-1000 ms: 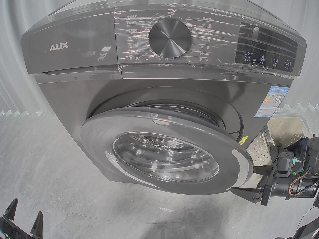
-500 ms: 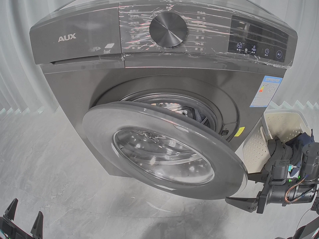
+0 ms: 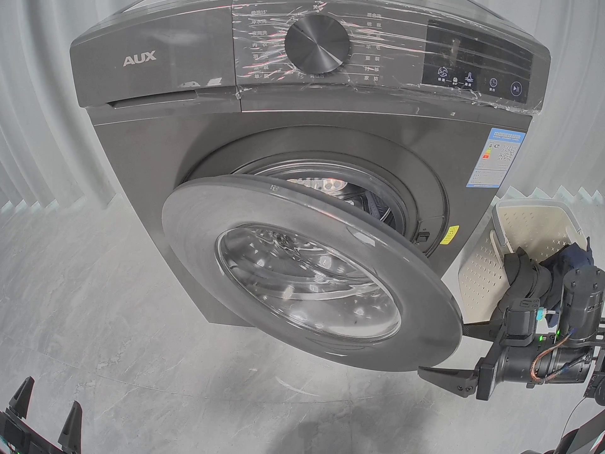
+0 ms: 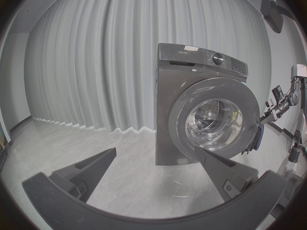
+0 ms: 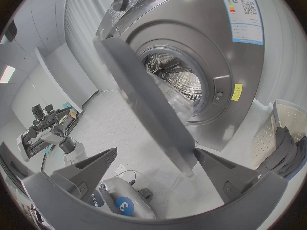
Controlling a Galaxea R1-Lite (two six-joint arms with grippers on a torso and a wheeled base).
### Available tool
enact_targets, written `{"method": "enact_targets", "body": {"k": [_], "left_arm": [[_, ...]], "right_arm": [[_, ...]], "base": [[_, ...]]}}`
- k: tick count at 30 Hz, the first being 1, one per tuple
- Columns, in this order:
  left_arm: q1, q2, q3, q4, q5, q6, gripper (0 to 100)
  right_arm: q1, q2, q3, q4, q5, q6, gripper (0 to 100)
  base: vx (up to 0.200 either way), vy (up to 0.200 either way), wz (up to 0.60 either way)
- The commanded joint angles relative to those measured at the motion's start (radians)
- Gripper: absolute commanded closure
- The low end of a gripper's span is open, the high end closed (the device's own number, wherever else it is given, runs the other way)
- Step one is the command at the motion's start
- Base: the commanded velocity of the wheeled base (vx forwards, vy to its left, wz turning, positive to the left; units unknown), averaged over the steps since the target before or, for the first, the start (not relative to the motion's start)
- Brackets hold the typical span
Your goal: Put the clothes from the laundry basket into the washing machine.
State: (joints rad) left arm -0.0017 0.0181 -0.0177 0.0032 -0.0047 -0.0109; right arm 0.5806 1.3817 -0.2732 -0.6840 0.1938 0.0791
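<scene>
**Door stands ajar, right gripper astride its rim**

We see the washing machine (image 3: 157,152) standing on the pale floor (image 3: 94,297) with its round door (image 3: 208,222) partly open, hinged on the robot's left and angled out toward us. Behind the door's free edge the steel drum (image 3: 334,187) shows through the opening. A dial (image 3: 317,43) sits in the middle of the control panel under wrinkled plastic film, and a blue-edged label (image 3: 496,157) is stuck near the upper right corner of the front face.

The right gripper (image 3: 442,349) is at the free edge of the door, low on its right side. Its fingers are spread wide with the door's rim between them. The right wrist view shows the rim nearer one finger, but we cannot tell whether it touches.

The laundry basket (image 3: 479,272), cream and perforated, stands on the floor just beside the machine's right front corner. The clothes (image 3: 526,275), dark grey and dark blue, are heaped in it and draped over its near rim, just behind the right arm.

The left gripper (image 3: 51,393) is low at our left, well apart from the machine, its fingers spread and holding nothing. A pleated curtain (image 3: 38,96) hangs behind the machine.
</scene>
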Motion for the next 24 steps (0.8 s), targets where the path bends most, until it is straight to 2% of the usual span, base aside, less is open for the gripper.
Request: {"method": "enact_targets", "body": {"k": [1, 6, 13, 19, 24], "left_arm": [[0.0, -0.015, 0.016, 0.0, 0.0, 0.0, 0], [0.0, -0.015, 0.016, 0.0, 0.0, 0.0, 0], [0.0, -0.013, 0.016, 0.0, 0.0, 0.0, 0], [0.0, -0.015, 0.016, 0.0, 0.002, 0.0, 0], [0.0, -0.015, 0.016, 0.0, 0.002, 0.0, 0]], "right_arm": [[0.042, 0.008, 0.012, 0.0, -0.001, 0.004, 0], [0.076, 0.002, 0.029, 0.0, 0.001, 0.007, 0], [0.061, -0.003, 0.022, -0.002, -0.001, 0.01, 0], [0.045, 0.026, -0.015, -0.002, -0.007, 0.007, 0], [0.062, 0.065, -0.026, -0.005, -0.007, 0.005, 0]], "base": [[0.0, 0.0, 0.0], [0.0, 0.0, 0.0], [0.0, 0.0, 0.0], [-0.2, 0.0, 0.0], [0.0, 0.0, 0.0]]}}
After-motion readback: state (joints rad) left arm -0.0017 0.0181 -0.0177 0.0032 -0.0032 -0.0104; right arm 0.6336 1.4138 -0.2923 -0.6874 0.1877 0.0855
